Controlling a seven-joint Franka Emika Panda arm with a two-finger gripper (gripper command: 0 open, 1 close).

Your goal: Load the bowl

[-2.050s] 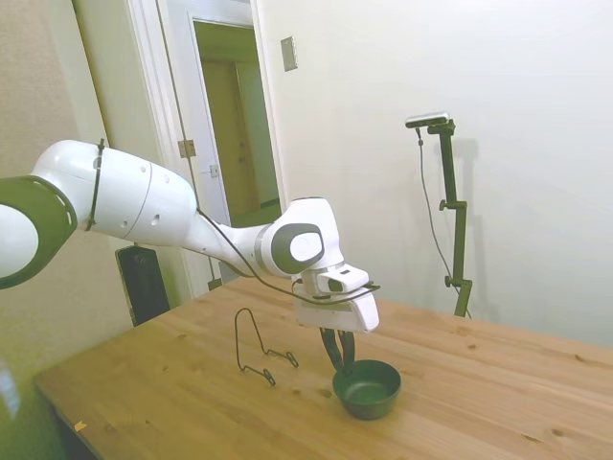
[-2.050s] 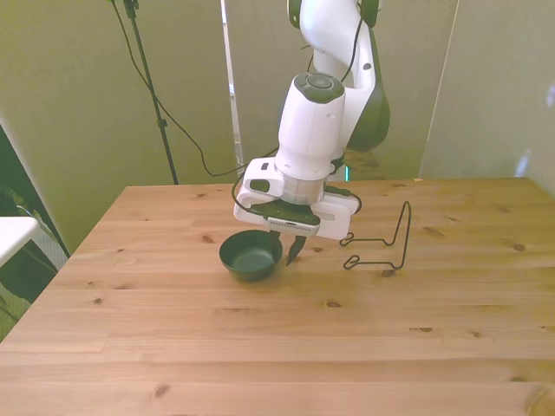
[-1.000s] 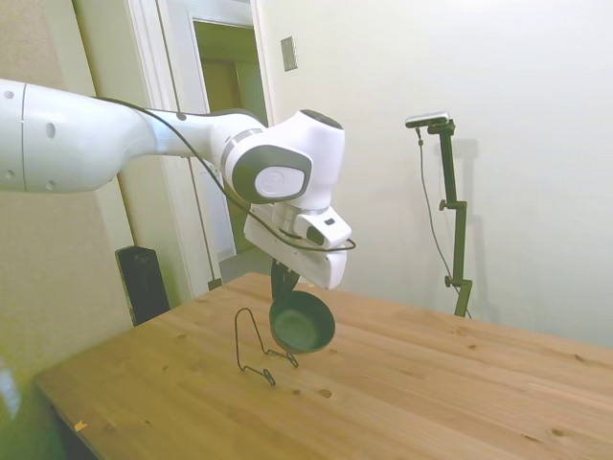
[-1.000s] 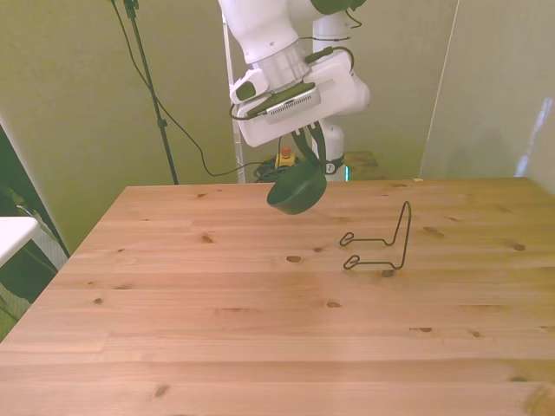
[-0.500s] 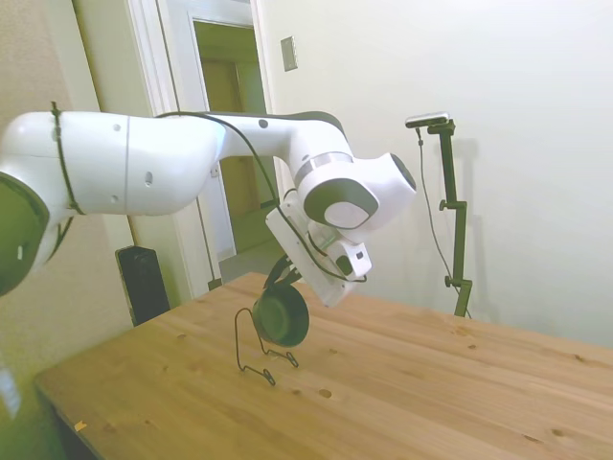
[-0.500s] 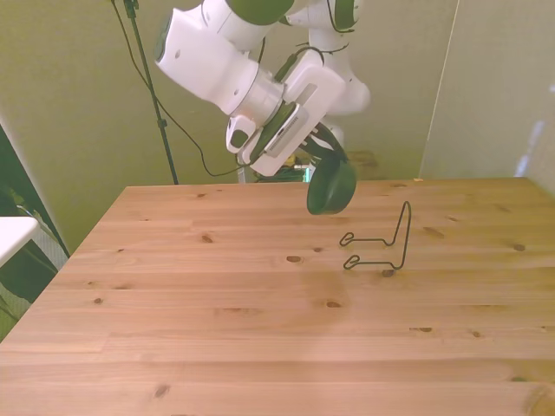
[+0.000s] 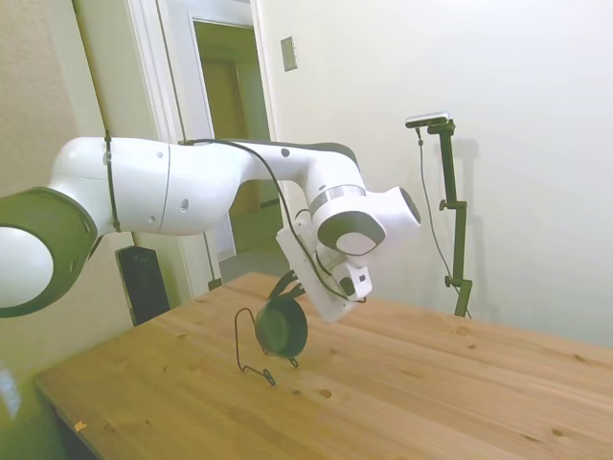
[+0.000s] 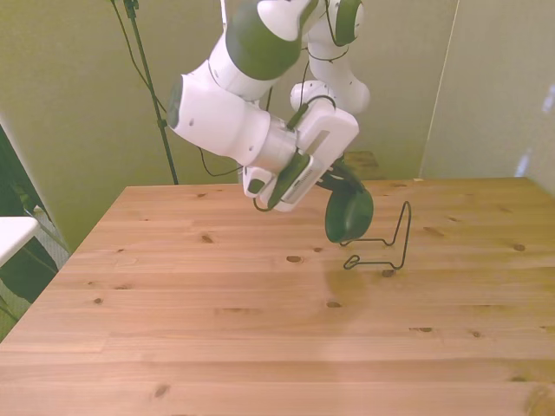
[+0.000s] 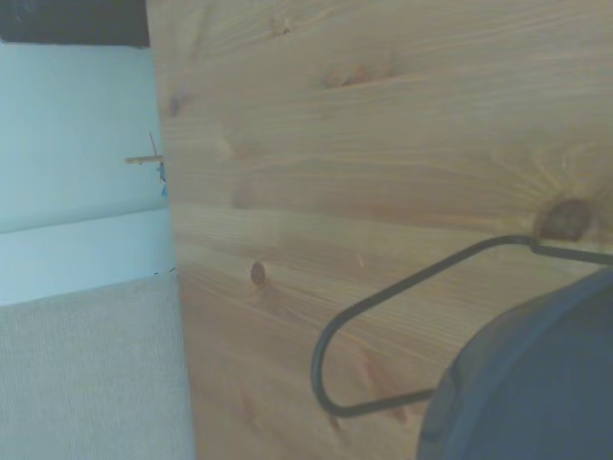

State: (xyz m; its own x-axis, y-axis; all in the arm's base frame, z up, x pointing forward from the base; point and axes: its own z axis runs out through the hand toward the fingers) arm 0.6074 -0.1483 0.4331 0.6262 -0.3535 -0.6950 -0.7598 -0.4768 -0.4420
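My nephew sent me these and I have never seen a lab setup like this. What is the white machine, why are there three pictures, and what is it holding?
The white machine is a robot arm, and the gripper at its end works as a hand. All three pictures show one moment: one from the side, one from across the table, one from a small camera on the arm's wrist. The gripper is shut on a dark green bowl, tipped on edge and held above the wooden table. Just beside the bowl, a thin black wire rack stands on the table. The wrist picture shows the same rack's loop and the bowl's blurred edge from close up.
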